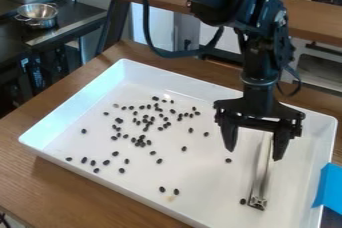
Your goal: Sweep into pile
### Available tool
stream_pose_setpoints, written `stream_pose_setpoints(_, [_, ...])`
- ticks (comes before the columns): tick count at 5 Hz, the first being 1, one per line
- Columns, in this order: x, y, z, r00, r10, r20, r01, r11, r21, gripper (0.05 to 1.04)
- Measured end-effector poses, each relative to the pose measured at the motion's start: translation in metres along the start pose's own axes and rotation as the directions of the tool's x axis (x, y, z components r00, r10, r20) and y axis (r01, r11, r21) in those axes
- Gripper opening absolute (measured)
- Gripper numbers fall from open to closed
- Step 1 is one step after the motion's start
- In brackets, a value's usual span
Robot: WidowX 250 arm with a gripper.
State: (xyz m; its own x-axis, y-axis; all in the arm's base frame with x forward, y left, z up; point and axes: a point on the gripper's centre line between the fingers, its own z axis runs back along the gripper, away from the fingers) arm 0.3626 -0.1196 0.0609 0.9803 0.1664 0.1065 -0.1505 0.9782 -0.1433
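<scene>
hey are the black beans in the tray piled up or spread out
Spread out: the black beans lie scattered across the white tray, many apart, some bunched closer together.

From above the near side of the worktop [50, 182], the camera looks down at a slant across the white tray [77, 107]. It stands close, the tray's nearest corner cut off.

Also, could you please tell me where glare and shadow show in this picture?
Camera view: bright light on the left inner wall of the white tray, small glints on the metal bowl, and a soft shadow on the wooden table along the tray's near side.
</scene>
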Motion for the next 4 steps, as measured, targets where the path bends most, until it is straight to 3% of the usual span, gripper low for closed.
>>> stream_pose_setpoints(4, [0.004, -0.005, -0.02, 0.997, 0.052, -0.059, -0.052, 0.999, -0.004, 1.0])
